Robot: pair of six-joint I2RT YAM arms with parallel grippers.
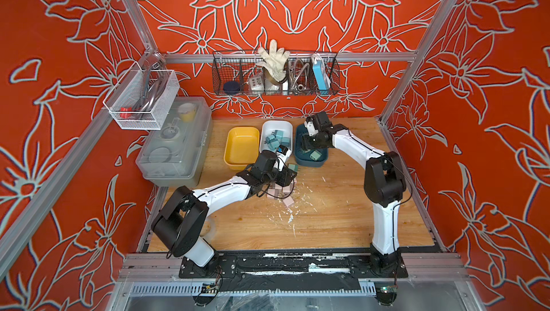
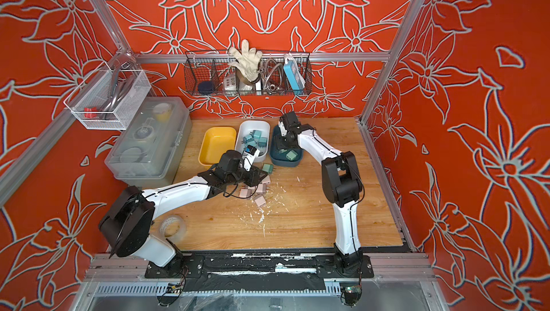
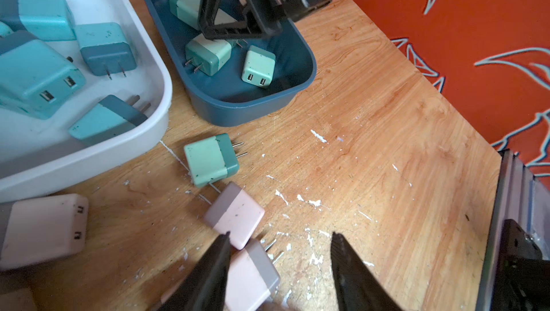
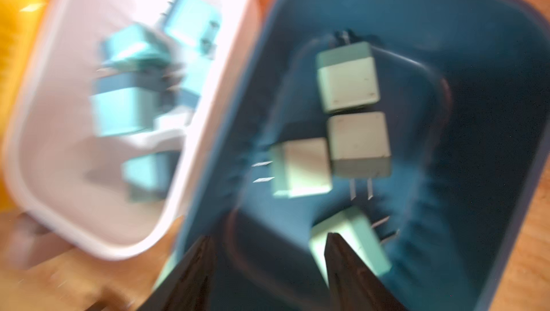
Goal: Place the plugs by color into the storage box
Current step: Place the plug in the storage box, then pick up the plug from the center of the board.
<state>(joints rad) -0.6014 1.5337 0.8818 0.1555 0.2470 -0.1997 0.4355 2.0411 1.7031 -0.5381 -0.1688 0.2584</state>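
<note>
Tabletop point(image 1: 342, 205), white tray point(image 3: 166, 86) of blue plugs point(image 3: 104, 47), navy tray point(image 3: 238, 110) of mint plugs point(image 3: 258, 67), end effectors point(image 3: 281, 235) point(image 4: 269, 236) spread

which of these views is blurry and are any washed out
Right wrist view: heavy motion blur, the white bin blown out by glare, its blue plugs smeared. Left wrist view: sharp on the mint plug on the table. Both top views: crisp, evenly lit.
</note>
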